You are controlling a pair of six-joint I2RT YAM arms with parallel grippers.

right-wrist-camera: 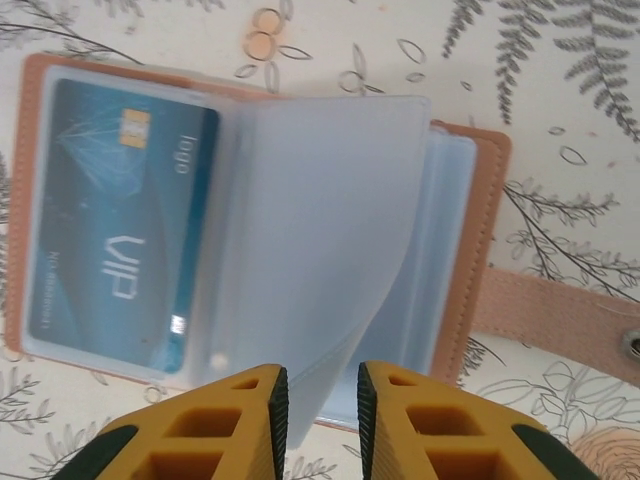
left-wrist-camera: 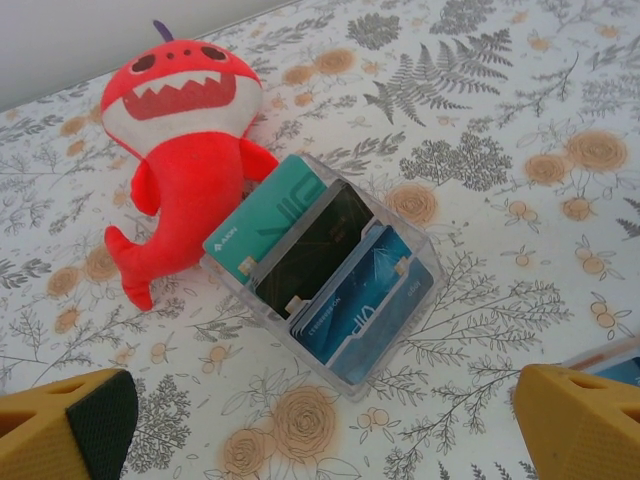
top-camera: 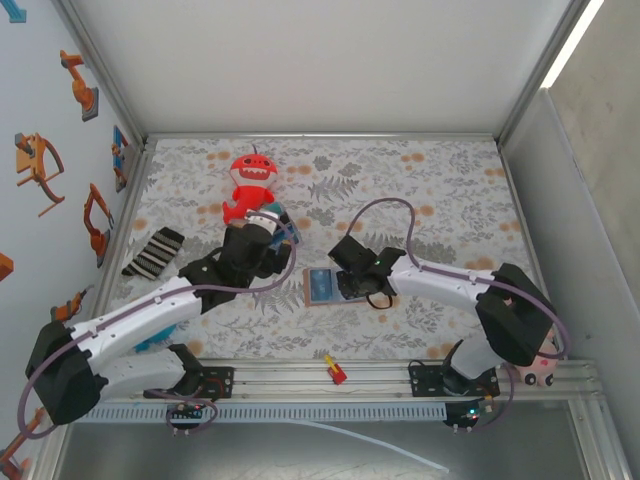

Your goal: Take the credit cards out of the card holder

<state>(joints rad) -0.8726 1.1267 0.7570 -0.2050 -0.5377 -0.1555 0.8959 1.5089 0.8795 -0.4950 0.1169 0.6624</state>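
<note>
My right gripper (right-wrist-camera: 322,415) sits at the bottom of its wrist view, jaws a narrow gap apart. The lower edge of a clear sleeve page (right-wrist-camera: 310,240) lies in that gap, and I don't judge it pinched. My left gripper (left-wrist-camera: 322,428) has its jaws wide apart, holding nothing, with a pad in each lower corner of its view.

The card holder (right-wrist-camera: 487,230) lies open on the flowered cloth, mid-frame in the top view. A blue VIP card (right-wrist-camera: 115,215) sits in its left pocket. The lifted page looks empty; I cannot tell about the pockets behind it.

A clear tray (left-wrist-camera: 350,378) beside the red shark plush (left-wrist-camera: 180,150) holds a teal card (left-wrist-camera: 265,225), a black card (left-wrist-camera: 315,245) and a blue card (left-wrist-camera: 365,295). I count those as out, so at least one is left.
</note>
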